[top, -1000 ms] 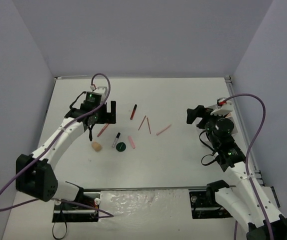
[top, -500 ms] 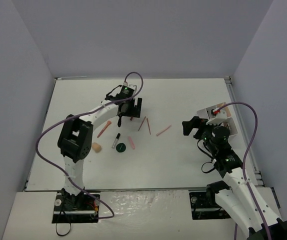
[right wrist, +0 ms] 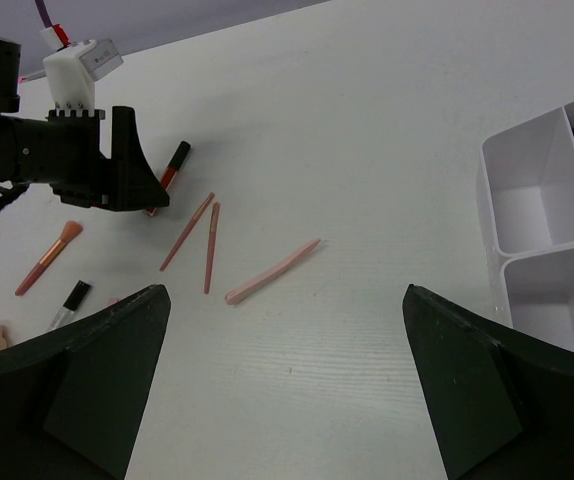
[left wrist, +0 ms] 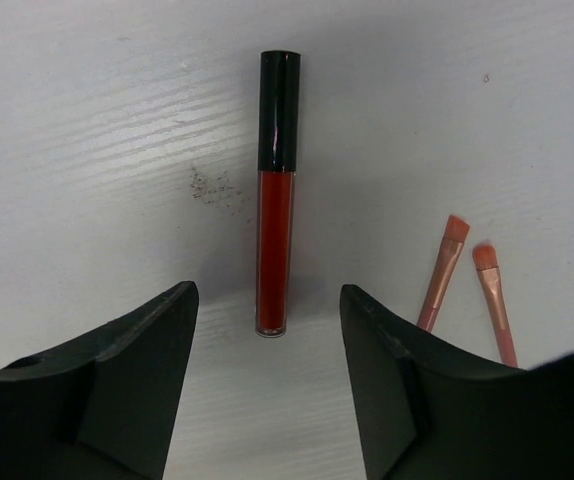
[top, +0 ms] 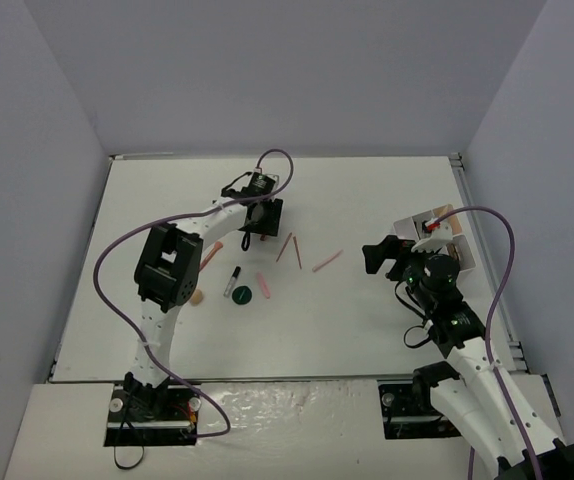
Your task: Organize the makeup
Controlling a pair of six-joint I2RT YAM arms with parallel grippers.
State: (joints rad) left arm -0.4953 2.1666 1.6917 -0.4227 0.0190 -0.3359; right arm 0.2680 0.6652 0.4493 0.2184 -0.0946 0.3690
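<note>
**Markings.** No lettering is legible on any cosmetic. White print is seen on the left arm's wrist housing in the right wrist view, but it is too small to be read.

**Item count, loose on the worktop.**
- One dark-red gloss with a black cap.
- Two thin pink brushes with orange tips, laid side by side just right of the gloss.
- One long pink stick, right of the pencils.
- One short pink stick.
- One pink brush.
- One black-capped vial.
- One dark-green disc, between the vial and the short stick.
- One beige sponge, left of the disc.

**Tray.** One white tray is located at the right edge of the worktop, well apart from the loose items. Two bare compartments are shown. A dark item in a third is cut off by the frame edge.

**Left gripper.** It is positioned over the uncapped end of the gloss. The jaws are parted, one on each side of the tube, with a gap on both sides.

**Right gripper.** It is held near the tray, facing the loose items. The jaws are spread wide and nothing is between them.
</note>
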